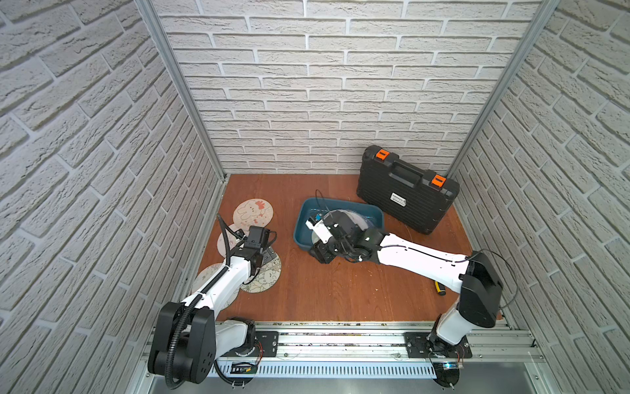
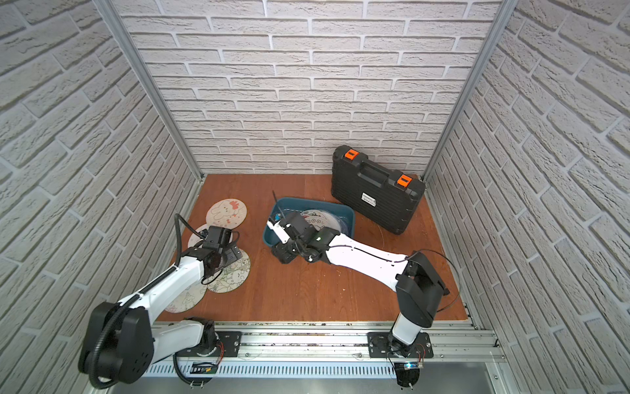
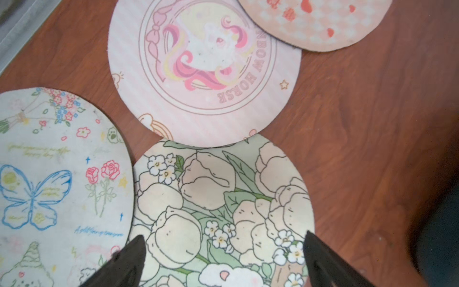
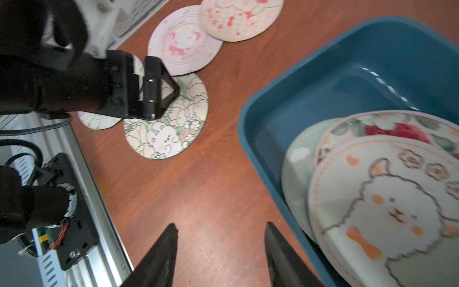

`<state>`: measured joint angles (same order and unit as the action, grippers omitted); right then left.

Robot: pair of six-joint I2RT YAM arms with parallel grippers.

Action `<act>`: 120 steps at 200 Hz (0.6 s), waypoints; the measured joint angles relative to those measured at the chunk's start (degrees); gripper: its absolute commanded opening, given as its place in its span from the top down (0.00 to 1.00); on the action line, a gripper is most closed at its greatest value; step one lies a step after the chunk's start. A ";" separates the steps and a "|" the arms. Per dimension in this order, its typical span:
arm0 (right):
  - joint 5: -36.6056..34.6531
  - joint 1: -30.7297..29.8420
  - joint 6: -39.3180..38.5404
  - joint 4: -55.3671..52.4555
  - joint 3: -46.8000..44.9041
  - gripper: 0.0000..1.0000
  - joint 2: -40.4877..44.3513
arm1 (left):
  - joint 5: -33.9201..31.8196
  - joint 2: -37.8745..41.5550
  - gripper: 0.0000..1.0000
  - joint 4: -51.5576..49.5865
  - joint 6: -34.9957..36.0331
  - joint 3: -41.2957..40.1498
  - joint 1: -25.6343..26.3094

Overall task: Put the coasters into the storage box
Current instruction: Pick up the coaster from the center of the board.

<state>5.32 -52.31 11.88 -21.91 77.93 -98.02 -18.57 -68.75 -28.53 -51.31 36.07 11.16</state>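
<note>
**Some coasters [image 4: 310, 179] in storage box [image 4: 260, 139], four out on bench [image 1: 324, 290]**

Box: at least three coasters overlap at one end. The alpaca coaster [image 4: 387, 211] is on top, the red-flower coaster [image 4: 397, 129] under it, and a pale green one is lowest. The box sits mid-bench.

On the bench's left side is a loose cluster, edges touching or overlapping. The rabbit coaster [image 1: 253, 211] is farthest back, then the unicorn coaster [image 3: 203, 67], the tulip coaster [image 3: 223, 211] and the butterfly coaster [image 3: 57, 186] just beside it.

Left gripper [image 3: 223, 246]: over the tulip coaster, jaws spread wide, nothing between them. Cannot tell if the tips touch the coaster.

Right gripper [image 4: 220, 225]: over bare bench just beside the box's rim, jaws partway apart, empty.

Black case [image 1: 407, 189] with orange latches: behind the box, in the back right corner by the wall.
</note>
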 measured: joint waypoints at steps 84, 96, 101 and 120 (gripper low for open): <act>6.08 -6.14 1.97 2.51 8.66 0.41 -20.83 | 3.02 -1.25 0.02 3.58 -4.00 -6.82 -2.97; 6.12 -6.14 2.80 2.86 9.20 0.41 -22.36 | 3.30 -0.63 0.02 4.42 -4.24 -7.30 -3.23; 6.03 -6.14 3.08 2.89 9.64 0.40 -22.91 | 3.58 -0.31 0.02 4.87 -4.37 -7.48 -3.30; 5.70 -6.14 4.33 3.48 11.43 0.40 -25.09 | 4.48 0.96 0.02 7.06 -4.96 -8.50 -3.50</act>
<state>11.03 -58.46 16.21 -18.44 89.36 -123.11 -14.09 -67.79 -21.47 -56.27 27.57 7.66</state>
